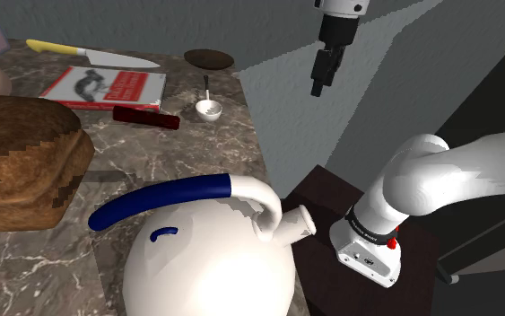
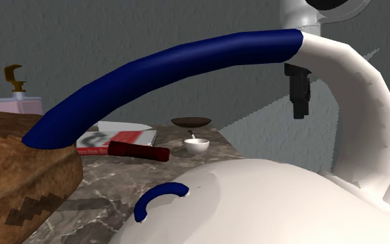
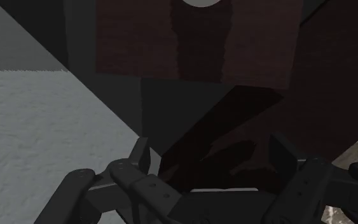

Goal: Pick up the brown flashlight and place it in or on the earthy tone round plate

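Desk (image 1: 219, 153): marbled top that carries everything. It ends at the shoulder view's right, and I hang beyond that edge.
Kettle (image 1: 205, 269): white with a blue handle, nearest the camera. It stands to the side of the way from my stand to the task's things, so I judge my reach can pass clear of it.
Bread (image 1: 21, 157): brown loaf at the shoulder view's left, well clear of my likely path.
Stand (image 1: 326, 190): dark box under my base. My wrist view looks down on it.
Book (image 1: 107, 87): red and white, lying flat on the far part of the desk.
Knife (image 1: 89, 56): yellow handle, lying flat beyond the book.
Plate (image 1: 209, 59): dark brown and round, at the desk's far edge with nothing on it. It is the drop spot.
Flashlight (image 1: 145, 118): dark red-brown, lying on its side just on the near side of the book, left of the bowl and nearer than the plate. Lying flat, it looks best pinched across its barrel from above.
Bowl (image 1: 209, 110): small and white with a spoon in it, between flashlight and plate. I could knock it on the carry.
Claw (image 1: 318, 88): raised high, pointing down, fingers (image 3: 140, 153) spread with nothing between them, well apart from the flashlight. The pick has not begun.
Writing: the book cover has print, but I cannot read it. I see no other label.
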`<state>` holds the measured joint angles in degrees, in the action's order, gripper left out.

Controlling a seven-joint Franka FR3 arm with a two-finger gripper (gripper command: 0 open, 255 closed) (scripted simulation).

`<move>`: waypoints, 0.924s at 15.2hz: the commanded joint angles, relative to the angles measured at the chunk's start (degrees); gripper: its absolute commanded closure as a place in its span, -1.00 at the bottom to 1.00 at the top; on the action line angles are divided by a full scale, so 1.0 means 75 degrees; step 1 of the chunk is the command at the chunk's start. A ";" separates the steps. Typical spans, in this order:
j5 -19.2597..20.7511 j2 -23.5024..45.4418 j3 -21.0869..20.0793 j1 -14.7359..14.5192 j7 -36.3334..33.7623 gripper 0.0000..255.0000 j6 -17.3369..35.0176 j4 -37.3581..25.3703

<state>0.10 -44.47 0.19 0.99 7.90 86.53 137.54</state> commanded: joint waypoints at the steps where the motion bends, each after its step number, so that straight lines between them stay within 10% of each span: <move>1: 0.0000 0.0000 0.0000 0.0000 0.0000 -1.00 0.0000 0.0000; 14: -0.0299 0.2386 -0.1248 -0.1041 0.0212 -1.00 0.2012 -0.1276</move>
<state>-2.19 -28.13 -8.45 -6.32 9.33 100.49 129.00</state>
